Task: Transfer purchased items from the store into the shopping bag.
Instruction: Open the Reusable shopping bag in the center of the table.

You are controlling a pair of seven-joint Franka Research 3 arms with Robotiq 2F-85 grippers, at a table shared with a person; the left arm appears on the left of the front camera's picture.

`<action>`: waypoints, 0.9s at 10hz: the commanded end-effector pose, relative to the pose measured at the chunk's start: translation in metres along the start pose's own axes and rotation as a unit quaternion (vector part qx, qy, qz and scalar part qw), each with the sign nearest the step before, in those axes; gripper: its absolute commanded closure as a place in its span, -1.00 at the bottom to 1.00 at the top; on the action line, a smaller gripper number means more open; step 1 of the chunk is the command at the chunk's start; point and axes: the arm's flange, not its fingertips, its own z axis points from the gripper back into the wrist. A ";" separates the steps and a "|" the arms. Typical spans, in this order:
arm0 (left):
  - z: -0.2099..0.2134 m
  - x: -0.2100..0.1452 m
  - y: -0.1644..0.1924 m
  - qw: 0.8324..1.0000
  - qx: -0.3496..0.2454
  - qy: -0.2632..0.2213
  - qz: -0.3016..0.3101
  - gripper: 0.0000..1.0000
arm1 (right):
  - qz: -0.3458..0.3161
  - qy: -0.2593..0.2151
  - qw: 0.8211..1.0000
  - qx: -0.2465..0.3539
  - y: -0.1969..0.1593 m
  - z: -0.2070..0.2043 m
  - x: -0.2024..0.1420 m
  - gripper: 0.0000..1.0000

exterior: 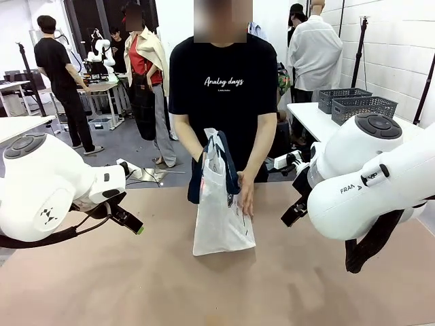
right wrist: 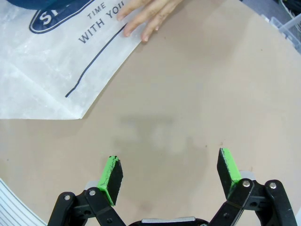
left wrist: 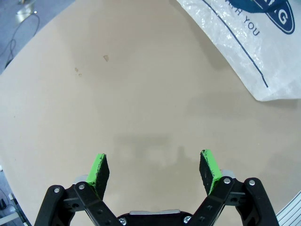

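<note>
One shopping bag (exterior: 221,210) stands upright, with one person (exterior: 221,88) behind it. Two grippers flank the bag, the left gripper (left wrist: 155,167) and the right gripper (right wrist: 169,174), four green pads (left wrist: 99,168) between them. Two mesh baskets (exterior: 363,109) sit beyond the bag, to its right.

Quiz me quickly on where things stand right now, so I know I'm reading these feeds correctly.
1. True or false: the left pincer is shut on the shopping bag.
2. What rests against the bag's side? A. the person's hand B. a bottle C. a yellow pack
3. Fill in: the right pincer hangs open above the bare ____.

Key: 1. False, it is open and holds nothing. 2. A. 3. table.
</note>
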 end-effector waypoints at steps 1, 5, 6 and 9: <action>0.000 0.000 0.001 1.000 0.000 0.000 0.001 -1.00 | 0.000 0.000 1.000 0.000 0.000 0.000 0.000 -1.00; 0.000 0.000 0.001 1.000 0.000 0.000 0.001 -1.00 | 0.000 0.000 1.000 0.000 0.000 0.000 0.000 -1.00; 0.000 0.000 0.001 1.000 0.000 0.000 0.001 -1.00 | 0.000 0.000 1.000 0.000 0.000 0.000 0.000 -1.00; 0.000 0.000 0.001 1.000 0.000 0.000 0.001 -1.00 | 0.000 0.000 1.000 0.000 0.000 0.000 0.000 -1.00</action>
